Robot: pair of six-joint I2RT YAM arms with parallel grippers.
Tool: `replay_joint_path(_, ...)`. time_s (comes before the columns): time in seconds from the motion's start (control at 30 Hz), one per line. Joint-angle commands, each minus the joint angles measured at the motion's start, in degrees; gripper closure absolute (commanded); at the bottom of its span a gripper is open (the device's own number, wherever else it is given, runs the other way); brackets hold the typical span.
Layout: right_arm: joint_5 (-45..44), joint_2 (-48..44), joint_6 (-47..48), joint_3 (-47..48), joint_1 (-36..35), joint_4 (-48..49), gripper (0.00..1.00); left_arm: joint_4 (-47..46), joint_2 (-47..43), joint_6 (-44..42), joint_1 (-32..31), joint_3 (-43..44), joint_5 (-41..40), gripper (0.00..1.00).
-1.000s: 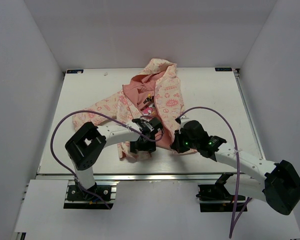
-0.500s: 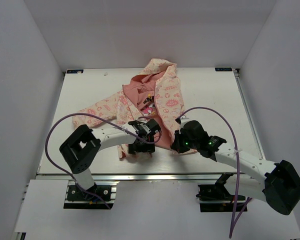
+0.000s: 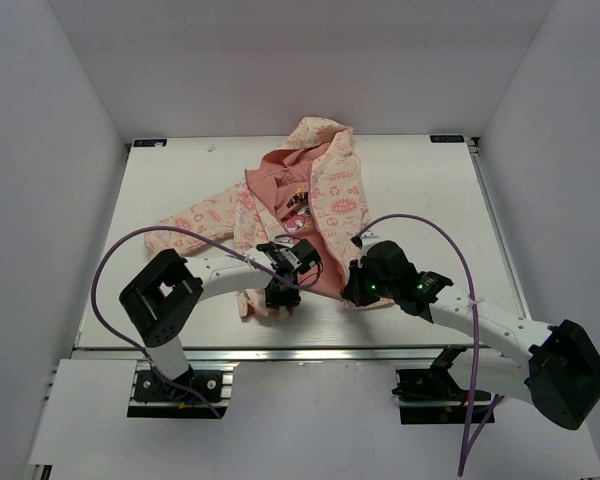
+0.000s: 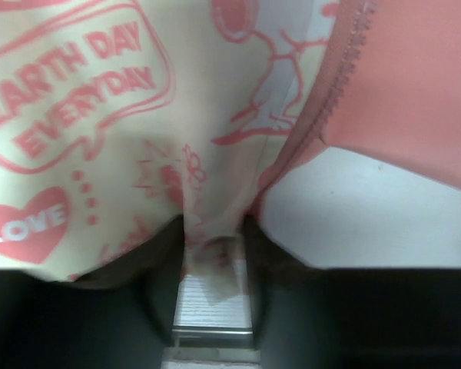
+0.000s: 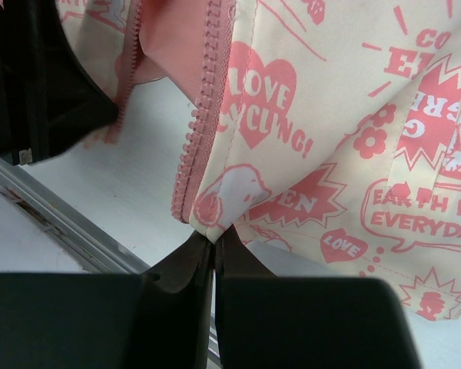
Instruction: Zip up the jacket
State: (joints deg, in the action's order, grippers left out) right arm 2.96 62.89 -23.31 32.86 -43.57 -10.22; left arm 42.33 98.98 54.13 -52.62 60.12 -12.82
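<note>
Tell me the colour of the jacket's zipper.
Salmon pink. The zipper teeth show best in the right wrist view.

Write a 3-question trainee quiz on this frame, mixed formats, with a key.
1. True or false: the jacket is already zipped, with the two halves of its zipper joined.
2. The right end effector is shut on: A) a sleeve cuff; B) a pocket; C) the bottom hem corner beside the zipper teeth.
3. Fill in: the hood lies toward the ___ edge of the table, away from the arm bases.

Key: 1 false; 2 C; 3 far.
</note>
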Motion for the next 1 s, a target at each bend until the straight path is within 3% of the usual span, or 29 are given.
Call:
replay_joint_path(0.0,-0.2,-0.1,0.2,-0.5,0.1,0.2,1.00,-1.0,1.9,0.4,-0.3,-0.3,0.7,0.61)
replay_joint_path(0.13,0.4,0.2,0.9,-0.8,0.1,1.0,1.00,-1.5,1.0,-0.1,-0.3,-0.5,0.5,0.91)
replay_joint_path(0.23,3.3,0.7,3.6,-0.3,0.1,1.3,1.00,-2.9,-1.1,-1.9,-0.3,-1.0,0.4,1.00)
replay_joint_path(0.47,6.6,-0.7,9.2,2.6,0.1,0.2,1.00,-16.1,-13.5,-15.4,-0.3,-6.5,5.1,1.00)
replay_joint_path(0.73,24.3,-5.3,20.6,1.3,1.7,3.9,1.00,-30.7,-30.8,-25.9,-0.1,-13.2,9.5,1.00)
replay_joint_path(0.97,34.8,-6.5,18.7,3.3,3.0,13.3,1.00,-39.8,-38.8,-31.8,-0.1,-18.3,17.4,1.00)
